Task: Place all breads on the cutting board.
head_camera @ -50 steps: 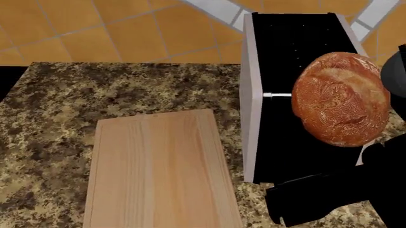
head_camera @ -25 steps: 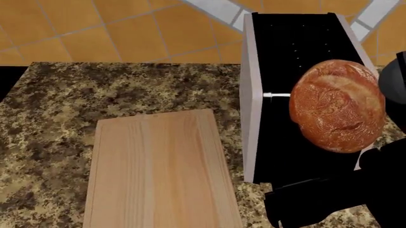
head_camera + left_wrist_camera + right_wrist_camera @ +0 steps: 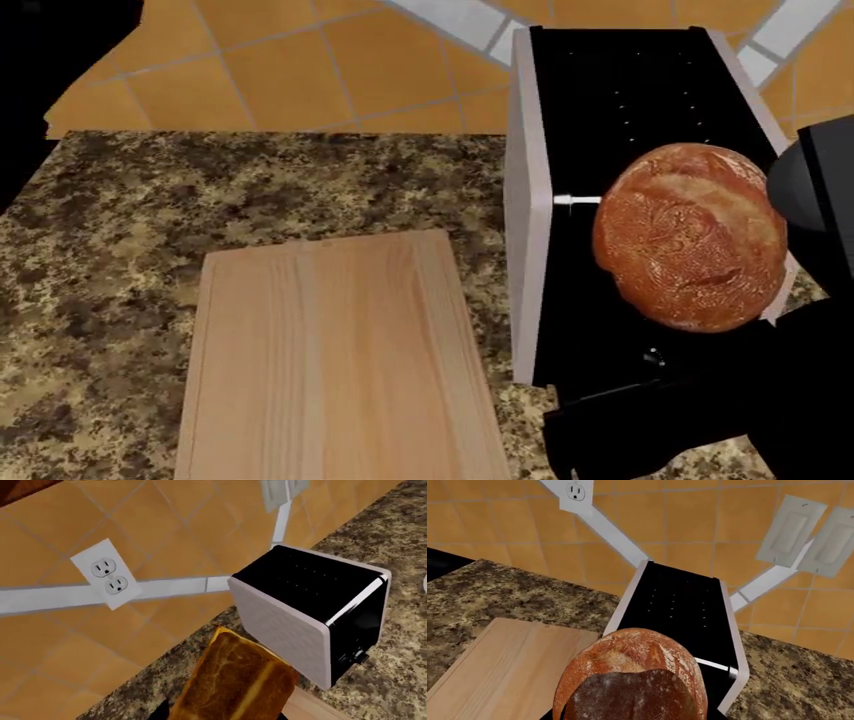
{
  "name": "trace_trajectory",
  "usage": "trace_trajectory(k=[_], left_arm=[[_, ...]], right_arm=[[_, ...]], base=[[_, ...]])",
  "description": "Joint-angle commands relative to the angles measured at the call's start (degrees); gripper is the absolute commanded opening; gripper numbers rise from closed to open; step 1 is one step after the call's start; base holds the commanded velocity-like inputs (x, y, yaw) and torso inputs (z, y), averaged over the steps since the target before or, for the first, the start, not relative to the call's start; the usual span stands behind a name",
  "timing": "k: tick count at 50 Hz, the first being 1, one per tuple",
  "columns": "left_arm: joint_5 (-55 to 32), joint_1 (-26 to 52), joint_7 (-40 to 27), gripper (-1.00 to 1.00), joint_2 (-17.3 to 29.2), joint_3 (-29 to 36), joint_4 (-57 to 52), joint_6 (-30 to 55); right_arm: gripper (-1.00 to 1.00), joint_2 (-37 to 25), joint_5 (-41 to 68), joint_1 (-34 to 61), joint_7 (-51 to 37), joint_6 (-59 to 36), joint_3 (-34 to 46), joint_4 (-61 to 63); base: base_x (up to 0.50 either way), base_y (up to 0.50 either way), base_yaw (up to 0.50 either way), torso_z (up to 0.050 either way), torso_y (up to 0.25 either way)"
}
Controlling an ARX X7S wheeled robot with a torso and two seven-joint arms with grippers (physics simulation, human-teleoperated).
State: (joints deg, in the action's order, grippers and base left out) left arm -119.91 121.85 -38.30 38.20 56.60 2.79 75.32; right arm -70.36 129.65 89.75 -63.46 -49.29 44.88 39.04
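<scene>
Reddish-brown boule (image 3: 690,237) pinched by right gripper, airborne over toaster (image 3: 607,110); cutting board (image 3: 334,350) lies to its left, bare. Golden loaf (image 3: 233,682) in left gripper, aloft nr toaster. 2 breads unplaced.

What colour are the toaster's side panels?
White or pale grey; the toaster has a black top. Clearest in the left wrist view.

Right tool (image 3: 747,330) and left tool (image 3: 220,715), each raised, loaded.
</scene>
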Motion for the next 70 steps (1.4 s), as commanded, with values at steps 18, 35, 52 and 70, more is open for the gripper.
trace_trajectory(k=[18,35,52,70], left_arm=[[31.99,0.65,35.91,-1.00,-16.55,12.32,15.74,3.41],[46.03,-1.66,53.20,-1.00,-27.50,23.33,34.92,-3.61],[62.05,-3.43,80.40,-1.00,-38.14,42.32,45.08,-11.31],[73.52,-13.86,83.04,-1.00,-38.20,29.73,48.09,-12.16]], right_arm=[[-1.00,-0.55,-4.16,-3.73,3.54,0.34,-0.20,0.32],[-1.00,-0.50,-6.93,-6.51,6.53,1.19,-0.06,-0.04],[-1.00,0.38,-9.32,-8.81,7.57,1.10,0.99,-0.84],[-1.00,-2.71,-14.76,-15.23,13.16,5.44,0.71,-0.13]], base=[[0.00,0.00,0.00,0.001,0.001],[0.00,0.00,0.00,0.000,0.001],[0.00,0.00,0.00,0.001,0.001],[0.00,0.00,0.00,0.000,0.001]])
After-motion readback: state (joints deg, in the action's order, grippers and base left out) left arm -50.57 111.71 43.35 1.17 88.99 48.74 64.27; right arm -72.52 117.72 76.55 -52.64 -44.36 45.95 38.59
